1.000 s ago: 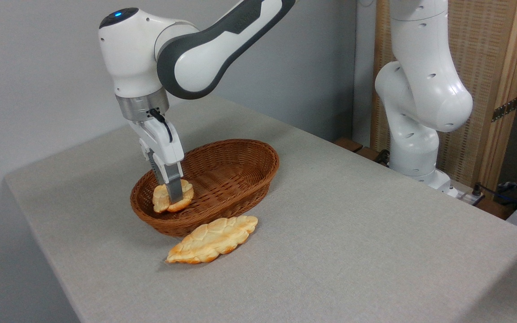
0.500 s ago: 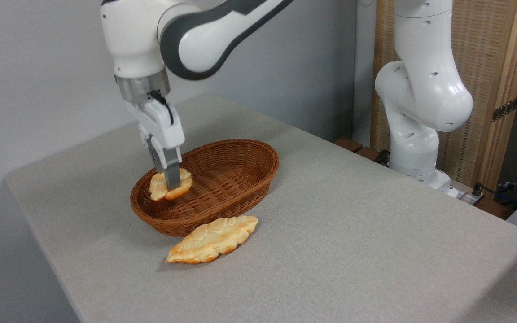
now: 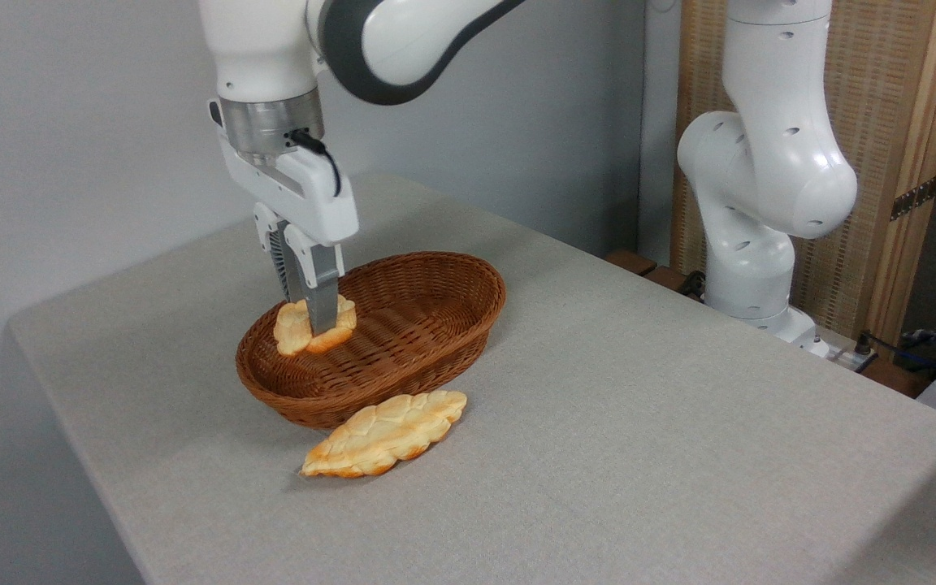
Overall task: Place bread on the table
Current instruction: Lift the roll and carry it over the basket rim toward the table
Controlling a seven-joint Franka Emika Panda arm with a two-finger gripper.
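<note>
1. We see the jaws of the gripper (image 3: 315,323) clamped on the bun (image 3: 314,325), 1 finger (image 3: 322,296) crossing its front face.
2. The bun hangs clear above the left end of the basket (image 3: 403,341), at about rim height; it does not seem to touch the wicker.
3. The arm comes down from the upper left, with the gripper pointing nearly straight down.
4. A loaf (image 3: 385,434) lies on the table (image 3: 639,439) just near of the basket, touching or almost touching its wall; we cannot tell which.
5. Done so far, as we judge it: the bun is grasped and lifted out of the basket bed.
6. Left to do: carry the bun sideways past the rim, lower it and open the jaws.
7. We would place the task at roughly the halfway mark, with the transfer and release not yet made.
8. Free table lies to the right and near side; the spot by the loaf is tighter.
9. Nothing else stands on the table, so we expect no obstacle but the rim.
</note>
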